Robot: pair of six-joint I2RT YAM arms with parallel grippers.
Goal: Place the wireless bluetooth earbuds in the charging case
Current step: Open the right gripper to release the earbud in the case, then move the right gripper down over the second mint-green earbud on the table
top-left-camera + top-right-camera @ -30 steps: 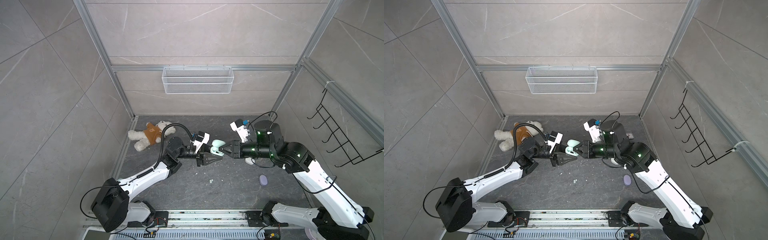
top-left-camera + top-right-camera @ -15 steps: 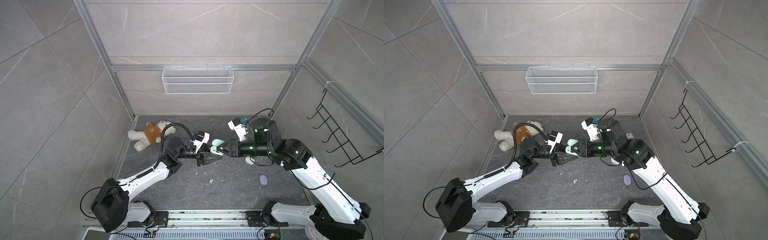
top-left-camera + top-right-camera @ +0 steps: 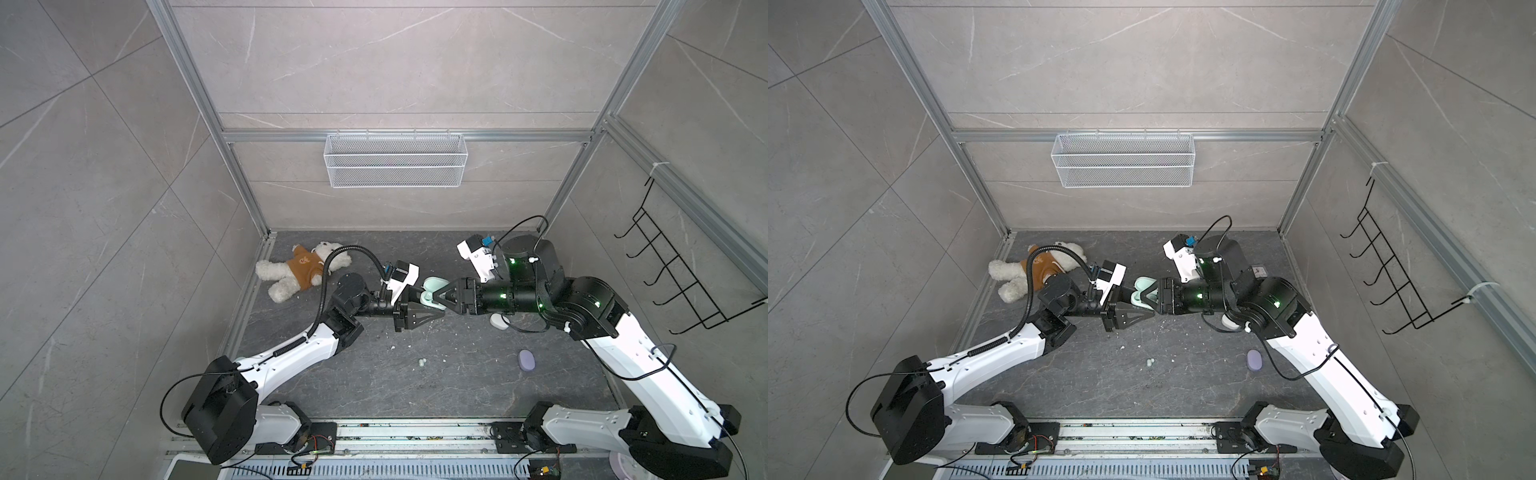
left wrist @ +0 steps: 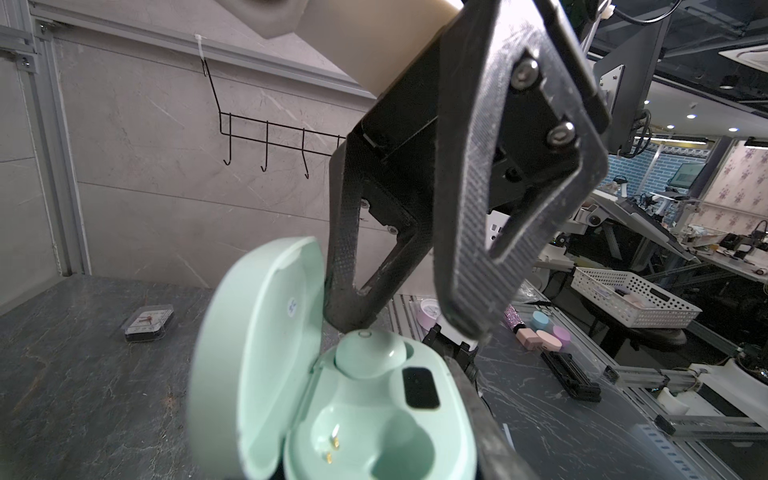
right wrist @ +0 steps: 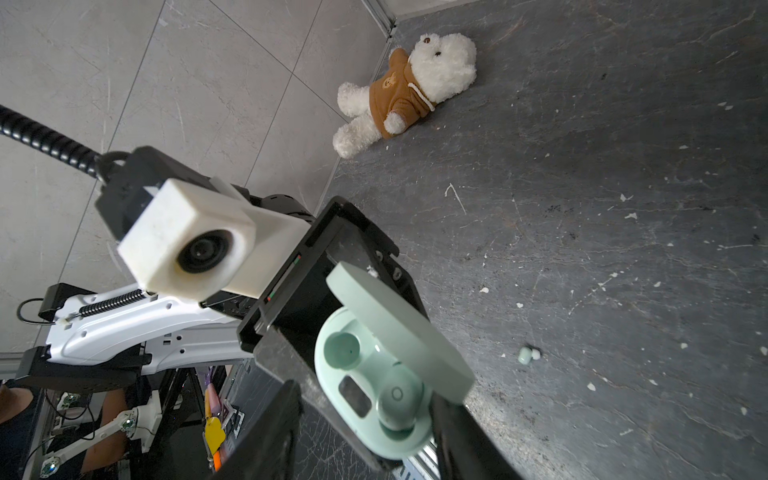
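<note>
Left arm is stretched low over the bench (image 3: 374,395), forearm near level, wrist aimed rightward. Right arm is bent at the elbow and aimed leftward, so both tips are met at mid-bench. Left fingers (image 3: 417,318) are clenched on the mint charging case (image 4: 374,419), which is held off the bench. Right fingers (image 4: 469,232) are parted and released, set either side of the case's far end, tips just beside the seated earbud (image 4: 370,353). Case long axis is laid along the left fingers' reach, across the bench. Cavity is turned up, lid (image 4: 257,353) swung open toward the back wall. The socket (image 4: 374,444) nearer the left wrist is bare. A second mint earbud (image 3: 422,362) is seen loose on the bench, well apart toward the front.
</note>
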